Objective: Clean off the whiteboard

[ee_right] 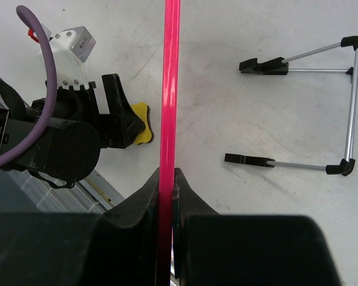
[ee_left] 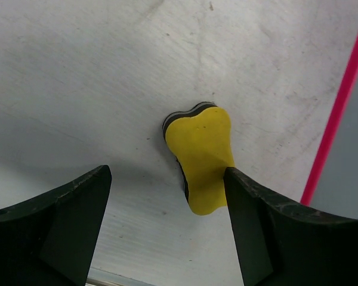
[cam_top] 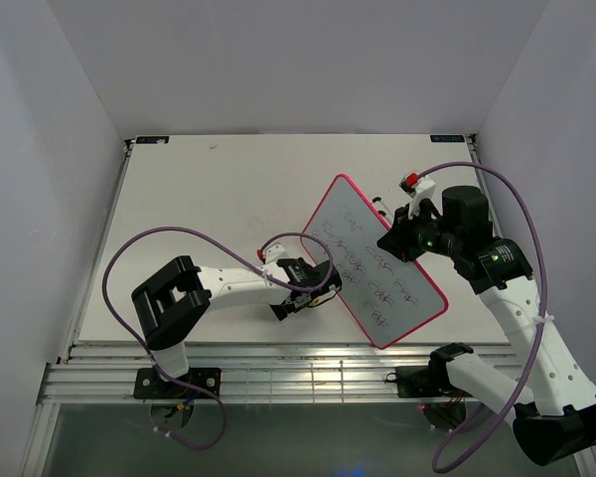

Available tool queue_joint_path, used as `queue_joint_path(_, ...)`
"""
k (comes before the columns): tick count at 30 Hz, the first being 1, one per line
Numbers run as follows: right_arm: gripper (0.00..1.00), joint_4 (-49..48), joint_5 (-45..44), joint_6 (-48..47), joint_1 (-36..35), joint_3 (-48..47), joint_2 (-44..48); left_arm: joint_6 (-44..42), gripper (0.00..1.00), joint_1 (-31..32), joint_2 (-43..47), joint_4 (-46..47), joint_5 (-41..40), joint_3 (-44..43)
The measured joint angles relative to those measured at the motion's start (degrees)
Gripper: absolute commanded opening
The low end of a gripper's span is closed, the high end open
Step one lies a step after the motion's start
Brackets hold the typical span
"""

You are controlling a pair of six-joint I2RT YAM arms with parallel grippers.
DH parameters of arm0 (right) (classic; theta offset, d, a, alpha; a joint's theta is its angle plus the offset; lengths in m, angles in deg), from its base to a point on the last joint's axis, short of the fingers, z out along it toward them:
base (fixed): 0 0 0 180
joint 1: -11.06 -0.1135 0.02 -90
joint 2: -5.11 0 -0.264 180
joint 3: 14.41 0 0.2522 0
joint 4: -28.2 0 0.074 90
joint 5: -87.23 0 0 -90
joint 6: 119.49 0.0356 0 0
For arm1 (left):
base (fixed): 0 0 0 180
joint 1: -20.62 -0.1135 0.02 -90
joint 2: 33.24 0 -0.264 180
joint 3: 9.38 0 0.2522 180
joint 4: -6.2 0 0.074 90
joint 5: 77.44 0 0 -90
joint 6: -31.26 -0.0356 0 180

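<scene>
The whiteboard [cam_top: 375,260] has a pink-red frame and several lines of dark scribble. It stands tilted up off the table. Its edge shows as a pink strip in the right wrist view [ee_right: 169,71] and at the right of the left wrist view [ee_left: 340,101]. My right gripper [ee_right: 167,174] is shut on the board's right edge [cam_top: 397,243]. A small yellow sponge [ee_left: 201,156] lies on the table by the board's left side, also in the right wrist view [ee_right: 141,121]. My left gripper [ee_left: 167,179] is open and low around the sponge, whose side is at the right finger [ee_left: 250,202].
A wire stand [ee_right: 322,101] with black tips lies flat on the table behind the board. The left arm [cam_top: 228,283] stretches low across the table's front. White walls close in the table on the left, the back and the right.
</scene>
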Motion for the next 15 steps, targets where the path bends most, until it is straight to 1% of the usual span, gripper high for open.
queue_joint_path(5, 0.08, 0.00, 0.74, -0.63, 0.00, 0.04, 0.02, -0.39, 0.86, 0.00, 0.00, 3.06, -0.22, 0.13)
queue_joint_path(15, 0.08, -0.04, 1.38, -0.66, 0.00, 0.70, 0.33, 1.81, 0.84, 0.00, -0.02, 2.29, -1.14, 0.11)
